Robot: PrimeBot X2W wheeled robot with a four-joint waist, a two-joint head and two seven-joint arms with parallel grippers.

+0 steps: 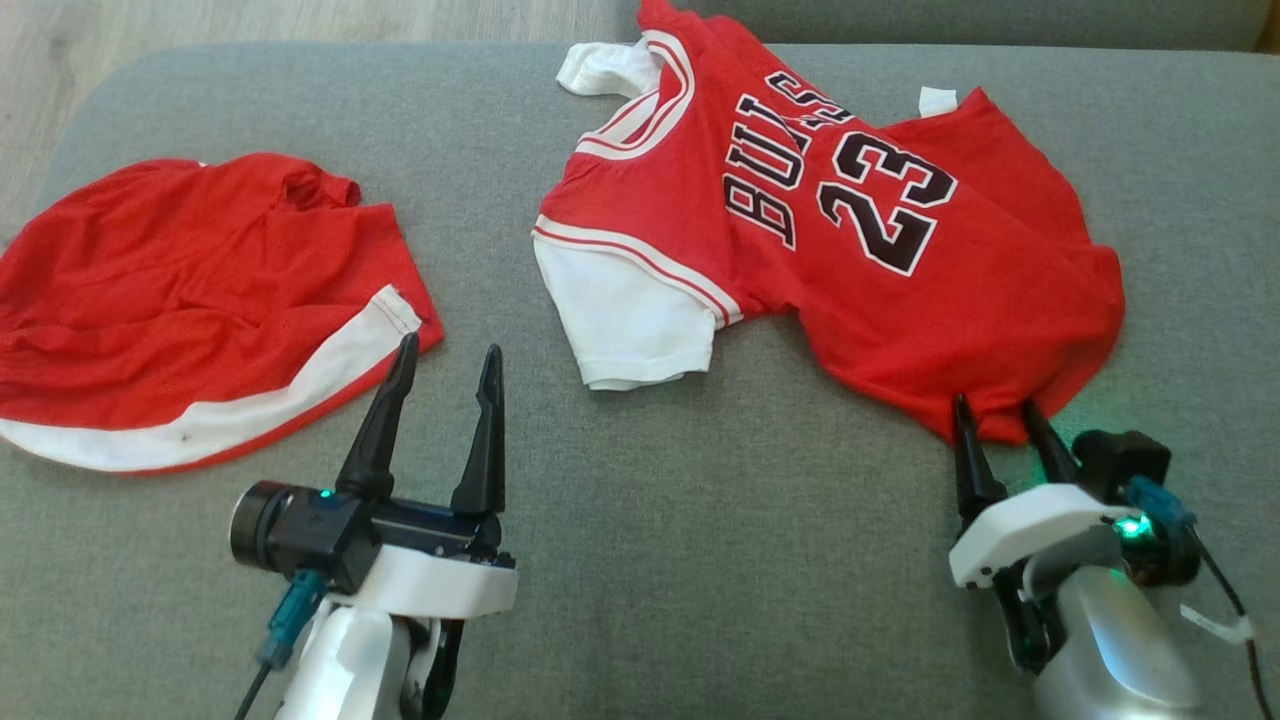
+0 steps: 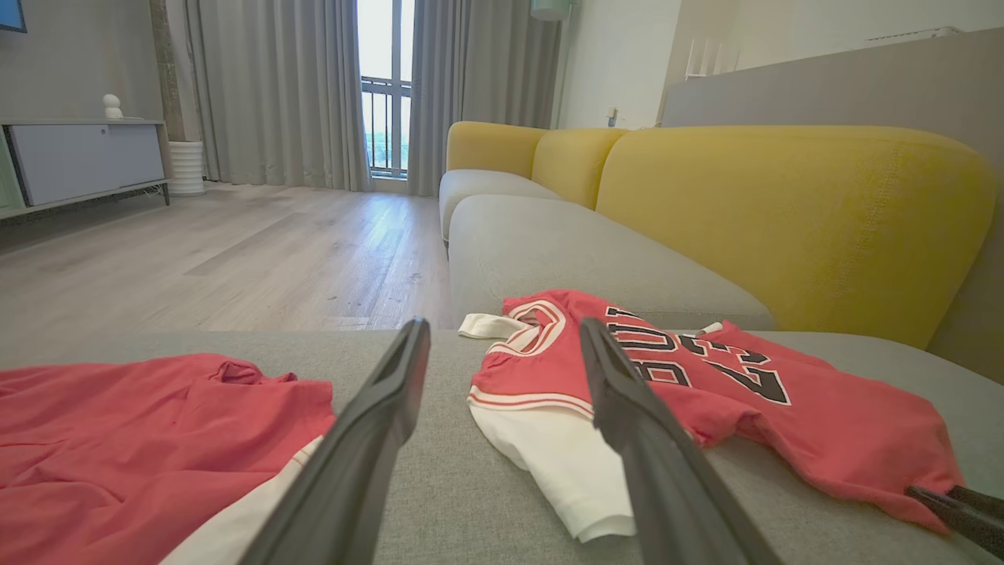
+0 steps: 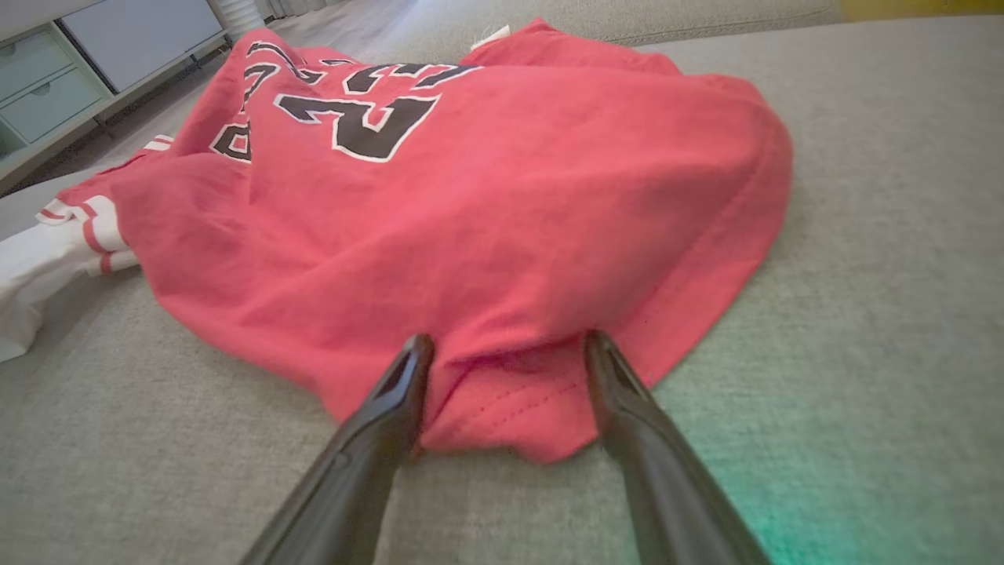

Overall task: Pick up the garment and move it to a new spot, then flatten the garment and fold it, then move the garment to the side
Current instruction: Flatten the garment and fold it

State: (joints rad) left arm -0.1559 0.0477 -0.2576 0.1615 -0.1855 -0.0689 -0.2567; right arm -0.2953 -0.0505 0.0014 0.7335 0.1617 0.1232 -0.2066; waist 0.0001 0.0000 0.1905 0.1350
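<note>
Jersey [image 1: 880, 250] hem lies inside the parted right tool [image 1: 995, 406].

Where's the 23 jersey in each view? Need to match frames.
Head: jersey upper right, on the grey cushion.
Left wrist: jersey centre to right, mid-height.
Right wrist: jersey across the middle, hem between the open right gripper fingers.
Shared landmark: the black 23.

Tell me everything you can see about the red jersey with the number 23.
The jersey is red cloth with black, white-edged lettering and 23, white short sleeves and striped trim. It lies rumpled, print up, on the grey sofa seat. The open right gripper straddles a bunched fold at its near hem.
</note>
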